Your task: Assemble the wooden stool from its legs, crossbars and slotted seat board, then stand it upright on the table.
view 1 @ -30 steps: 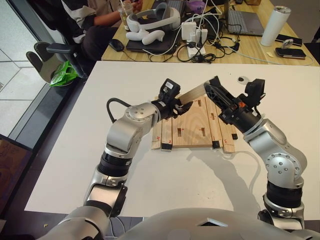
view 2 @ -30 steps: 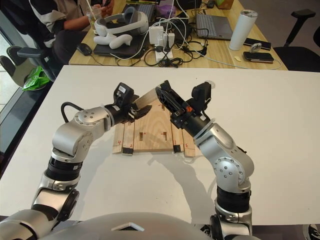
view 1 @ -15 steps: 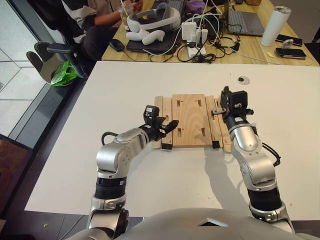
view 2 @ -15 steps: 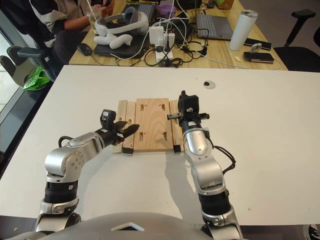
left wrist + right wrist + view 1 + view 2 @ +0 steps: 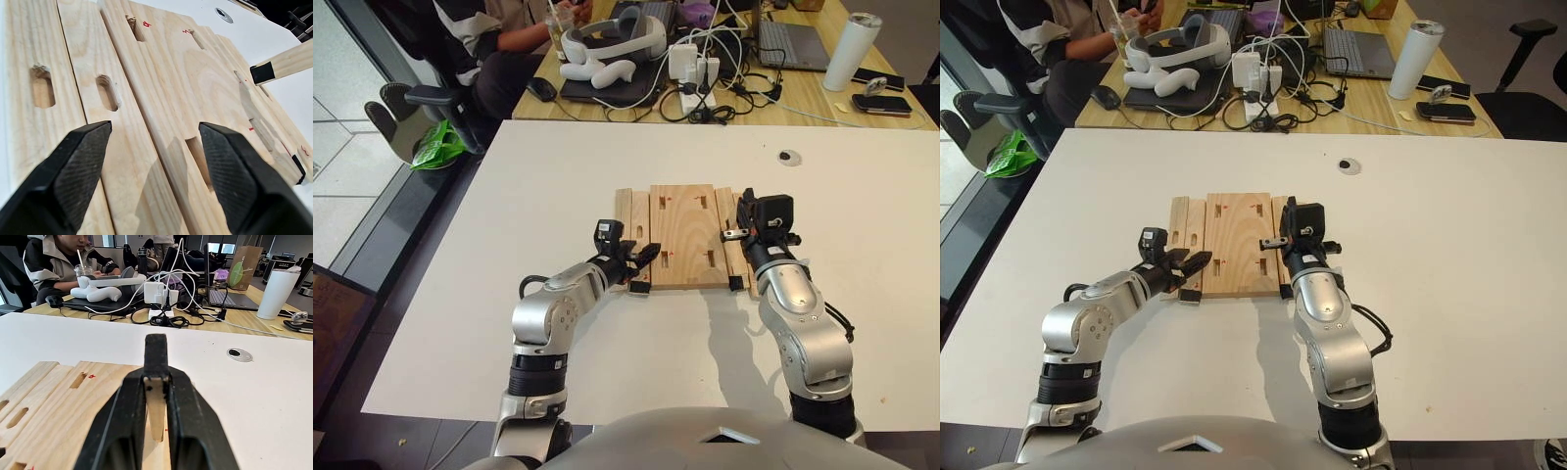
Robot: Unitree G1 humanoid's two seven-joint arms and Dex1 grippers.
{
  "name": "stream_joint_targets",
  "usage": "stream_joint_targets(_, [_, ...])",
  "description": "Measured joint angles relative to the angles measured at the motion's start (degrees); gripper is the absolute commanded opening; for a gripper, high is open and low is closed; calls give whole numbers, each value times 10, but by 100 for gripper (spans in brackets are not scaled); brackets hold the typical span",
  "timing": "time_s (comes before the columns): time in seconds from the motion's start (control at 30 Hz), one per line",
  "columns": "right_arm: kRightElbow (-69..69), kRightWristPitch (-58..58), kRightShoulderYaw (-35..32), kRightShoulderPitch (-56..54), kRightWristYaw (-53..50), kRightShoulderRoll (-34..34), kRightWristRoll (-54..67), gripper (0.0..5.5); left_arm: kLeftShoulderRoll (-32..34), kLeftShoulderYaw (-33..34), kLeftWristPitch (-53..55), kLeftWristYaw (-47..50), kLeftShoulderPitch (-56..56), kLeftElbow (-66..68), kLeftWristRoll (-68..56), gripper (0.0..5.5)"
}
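Wide table (image 5: 558, 176) margin round seat board (image 5: 683, 230); wooden stick (image 5: 283, 61) in right pincer (image 5: 156, 387) overhangs right side; cables (image 5: 705, 93) beyond far edge

Seat board (image 5: 683, 235): pale wood, wide and rectangular, with four slots and red marks; lies flat at the centre of the left eye view.
Left planks (image 5: 625, 211): two narrow slotted strips, flat, touching the seat board's left edge.
Right planks (image 5: 724, 259): narrow strips, flat, touching its right edge, with a black cap at the lower end.
Bar (image 5: 156, 421): thin, pale and black-tipped, clamped in the right gripper (image 5: 156, 382), raised over the right planks.
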Motion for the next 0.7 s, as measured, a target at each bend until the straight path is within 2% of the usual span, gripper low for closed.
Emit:
stream_joint_targets(0.33, [51, -20, -46, -20, 30, -12, 2, 40, -12, -6, -17, 14, 12, -7, 0, 331])
stream_joint_targets(0.7, [31, -12, -37, -27, 50, 6, 14, 40, -24, -1, -11, 39, 4, -50, -3, 331])
